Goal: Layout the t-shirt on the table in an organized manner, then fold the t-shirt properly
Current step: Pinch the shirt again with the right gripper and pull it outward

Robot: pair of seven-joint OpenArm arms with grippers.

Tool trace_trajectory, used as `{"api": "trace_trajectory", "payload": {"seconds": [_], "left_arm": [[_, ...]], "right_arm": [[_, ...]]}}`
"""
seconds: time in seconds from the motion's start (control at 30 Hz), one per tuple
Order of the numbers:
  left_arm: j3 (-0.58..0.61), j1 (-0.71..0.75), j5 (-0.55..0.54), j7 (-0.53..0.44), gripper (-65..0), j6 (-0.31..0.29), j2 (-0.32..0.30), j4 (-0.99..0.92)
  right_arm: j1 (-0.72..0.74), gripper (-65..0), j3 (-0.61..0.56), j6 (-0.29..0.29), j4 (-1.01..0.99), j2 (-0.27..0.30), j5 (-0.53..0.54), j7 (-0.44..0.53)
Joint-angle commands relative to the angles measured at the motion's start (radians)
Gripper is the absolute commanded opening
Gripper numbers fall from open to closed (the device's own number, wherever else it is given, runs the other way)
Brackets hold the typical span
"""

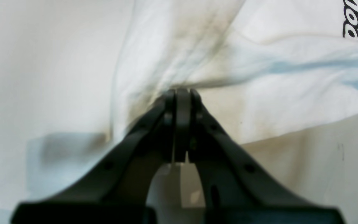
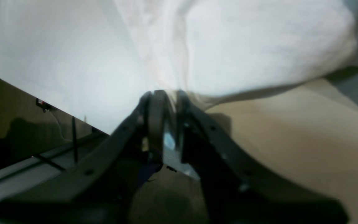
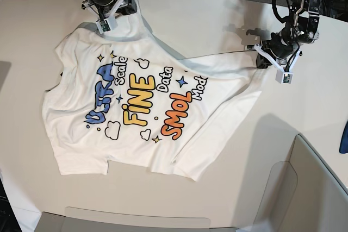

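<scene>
A wide beige desk [image 3: 217, 14] carries the shirt [image 3: 136, 107], print up, skewed. The left hand [image 1: 182, 93] and right hand [image 2: 163, 95] each pinch a fold of it. Uneven pulling may slip cloth free or bunch it.

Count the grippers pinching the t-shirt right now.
2. The right gripper is shut on the t-shirt at its far-left edge; the left gripper is shut on its right end.

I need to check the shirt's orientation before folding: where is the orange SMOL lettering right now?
In the base view, the orange SMOL lettering lies face up, right of centre on the t-shirt, beside the yellow FINE.
</scene>
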Motion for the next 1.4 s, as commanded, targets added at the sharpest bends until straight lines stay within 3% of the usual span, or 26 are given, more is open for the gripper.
{"api": "trace_trajectory", "payload": {"seconds": [0.0, 0.17, 0.53, 0.73, 0.83, 0.93, 1.0, 1.07, 1.13, 1.27, 1.37], "left_arm": [[-0.006, -0.003, 0.004, 0.004, -65.0, 0.001, -0.013, 0.008], [-0.006, -0.003, 0.004, 0.004, -65.0, 0.001, -0.013, 0.008], [-0.006, -0.003, 0.004, 0.004, -65.0, 0.001, -0.013, 0.008], [-0.006, -0.003, 0.004, 0.004, -65.0, 0.001, -0.013, 0.008], [-0.006, -0.003, 0.004, 0.004, -65.0, 0.001, -0.013, 0.008], [-0.006, -0.003, 0.004, 0.002, -65.0, 0.001, -0.013, 0.008], [-0.006, -0.003, 0.004, 0.001, -65.0, 0.001, -0.013, 0.008], [-0.006, -0.003, 0.004, -0.001, -65.0, 0.001, -0.013, 0.008], [-0.006, -0.003, 0.004, -0.001, -65.0, 0.001, -0.012, 0.008], [-0.006, -0.003, 0.004, -0.001, -65.0, 0.001, -0.012, 0.006], [-0.006, -0.005, 0.004, -0.002, -65.0, 0.001, -0.012, -0.015]], "right_arm": [[0.013, -50.9, 0.001, -0.005, 0.012, 0.002, -0.027, -0.001], [0.068, -48.2, -0.068, -0.004, 0.012, -0.035, -0.102, 0.001], [0.254, -48.2, -0.314, -0.004, 0.013, -0.013, -0.103, -0.002], [0.326, -48.2, -0.337, -0.004, 0.015, -0.021, -0.103, 0.002], [0.400, -48.2, -0.326, -0.005, 0.015, -0.061, -0.103, 0.004], [0.447, -48.4, -0.248, -0.005, 0.013, -0.142, -0.103, 0.004], [0.459, -53.4, -0.134, -0.005, 0.010, -0.223, -0.103, 0.004], [0.470, -64.3, 0.009, -0.005, 0.001, -0.317, -0.105, -0.004], [0.478, -65.0, 0.136, -0.005, -0.036, -0.389, -0.105, -0.033], [0.553, -65.0, 0.343, -0.005, -0.206, -0.486, -0.105, -0.234], [0.571, -65.0, 0.342, 0.001, -0.278, -0.490, -0.100, -0.371]]}}
